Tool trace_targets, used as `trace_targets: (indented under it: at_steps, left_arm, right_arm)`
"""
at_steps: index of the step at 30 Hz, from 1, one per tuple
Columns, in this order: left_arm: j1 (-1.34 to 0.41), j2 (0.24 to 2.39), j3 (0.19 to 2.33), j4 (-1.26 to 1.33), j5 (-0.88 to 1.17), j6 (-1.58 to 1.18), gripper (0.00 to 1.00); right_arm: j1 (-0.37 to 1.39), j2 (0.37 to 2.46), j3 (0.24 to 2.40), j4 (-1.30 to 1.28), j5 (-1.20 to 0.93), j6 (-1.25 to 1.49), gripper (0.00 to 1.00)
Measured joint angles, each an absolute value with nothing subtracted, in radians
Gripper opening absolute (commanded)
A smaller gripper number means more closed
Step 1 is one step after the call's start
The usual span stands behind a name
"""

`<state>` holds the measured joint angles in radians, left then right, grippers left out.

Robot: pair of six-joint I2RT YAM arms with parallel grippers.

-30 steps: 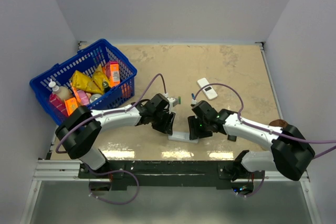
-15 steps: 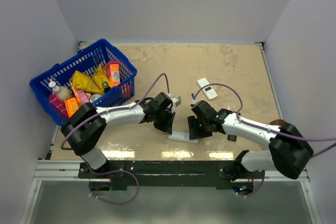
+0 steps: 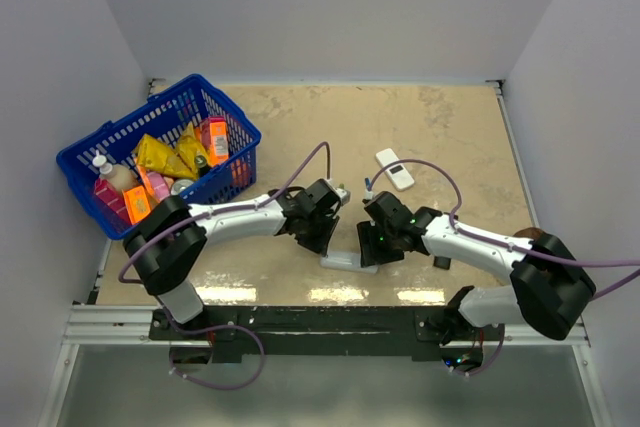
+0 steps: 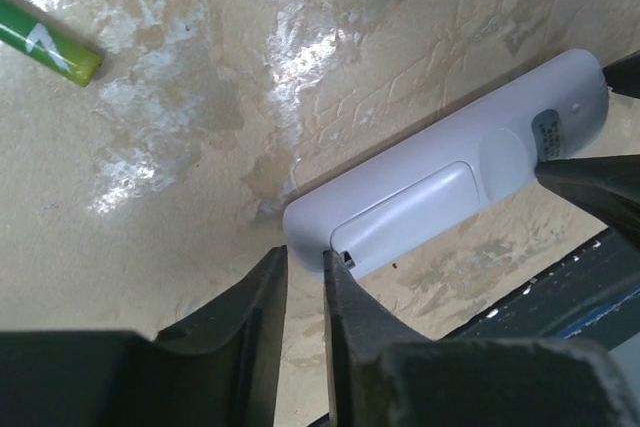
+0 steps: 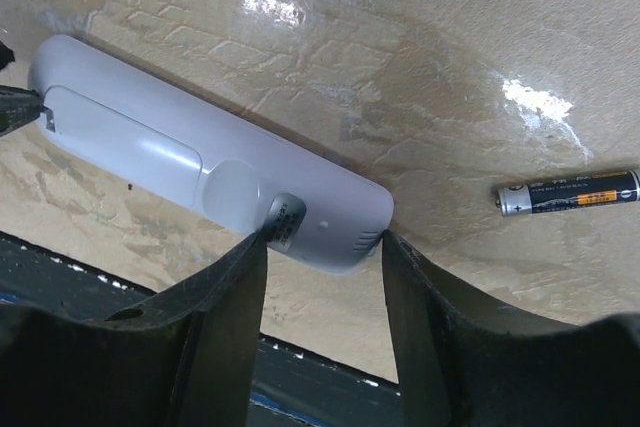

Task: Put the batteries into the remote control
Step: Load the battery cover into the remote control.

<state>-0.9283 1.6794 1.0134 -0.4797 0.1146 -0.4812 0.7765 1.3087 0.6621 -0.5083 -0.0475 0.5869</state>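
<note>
The top external view shows a blue basket (image 3: pixel 232 125) at the table's (image 3: pixel 450 127) far left. It is packed with yellow bags (image 3: pixel 160 155), an orange box (image 3: pixel 213 137), a white-capped bottle (image 3: pixel 104 171), pink packets (image 3: pixel 158 185) and what looks like a can (image 3: pixel 182 187). A wider white remote (image 3: pixel 394 169) lies alone further back, right of centre.

The remote control (image 3: pixel 348 260) lies flat on the table near the front edge, between the two arms, well apart from the basket. In the wrist views it is back side up, with the battery cover in place.

The right gripper (image 5: pixel 325 242) straddles the remote's rounded end. Its jaws are partly open and pressed against both sides of that end, pinning it to the table.

The left gripper (image 4: pixel 303 257) sits at the opposite end. Its jaws are nearly closed, with only a thin gap and nothing between them. One fingertip (image 4: pixel 335 262) touches the corner by the cover's edge.

Two of the batteries lie loose on the table. A green one (image 4: pixel 50 42) is beyond the left gripper, and a dark and silvery one (image 5: pixel 570 192) is to the side of the right gripper. Neither touches the remote control.
</note>
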Motion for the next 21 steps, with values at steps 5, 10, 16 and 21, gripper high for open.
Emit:
trace_targets:
  at_steps: [5,10,16,21]
  left_arm:
    - [-0.927,1.661,1.013,-0.501,0.075,-0.506,0.34]
    - [-0.913,1.594,1.016,-0.513,0.066,-0.525,0.38]
    - [-0.910,1.568,1.025,-0.509,0.074,-0.538,0.46]
    - [-0.912,1.574,1.025,-0.508,0.099,-0.538,0.48]
  right_arm:
    - [0.777,1.308,0.669,-0.514,-0.041,0.582,0.52]
    - [0.777,1.290,0.688,-0.526,-0.034,0.576,0.52]
    - [0.777,1.259,0.736,-0.540,-0.012,0.563,0.52]
    - [0.777,1.215,0.758,-0.554,0.018,0.558,0.52]
